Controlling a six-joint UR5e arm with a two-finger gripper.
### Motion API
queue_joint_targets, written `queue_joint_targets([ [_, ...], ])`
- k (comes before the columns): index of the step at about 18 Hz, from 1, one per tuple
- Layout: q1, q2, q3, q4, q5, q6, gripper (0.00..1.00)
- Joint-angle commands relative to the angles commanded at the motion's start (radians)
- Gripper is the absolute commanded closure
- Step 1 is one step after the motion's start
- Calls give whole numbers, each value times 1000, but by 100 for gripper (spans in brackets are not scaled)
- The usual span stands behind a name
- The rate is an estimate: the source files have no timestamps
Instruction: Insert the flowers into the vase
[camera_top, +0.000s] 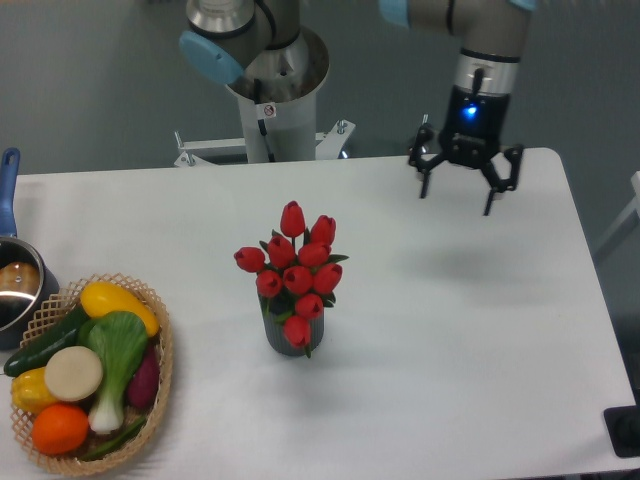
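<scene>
A white table (480, 330) fills most of the frame, seen from above and in front. Near its centre stands one small dark grey vase (291, 337) with ribbed sides. One bunch of flowers (293, 270) sits in the vase, standing upright: about ten red tulip buds can be counted, with short green leaves among them, and the lowest bud hangs over the front of the vase rim.

At the lower left of the frame lies one wicker basket (160, 360) holding several vegetables: one green-and-white leafy vegetable (116, 358), one yellow squash-like piece (118, 303), one dark green cucumber-like piece (45, 340), one pale round piece (73, 372), one orange round piece (59, 428), one purple piece (143, 380), and another yellow piece at the left rim. At the left edge of the frame, one steel pot (18, 290) with a blue handle is partly cut off.

One robot arm (470, 30) comes in from the top of the frame; its base column (272, 100) stands behind the table at upper centre. The wrist points down at a slant, with a blue light glowing on it. The gripper (462, 188) hangs over the upper right part of the table, well apart from the flowers and vase. Its two dark fingers (492, 190) are spread wide, and nothing is between them.
</scene>
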Motion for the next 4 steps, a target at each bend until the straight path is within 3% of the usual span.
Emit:
queue_joint_targets([
  [4,5,-38,23,2,154,5,0],
])
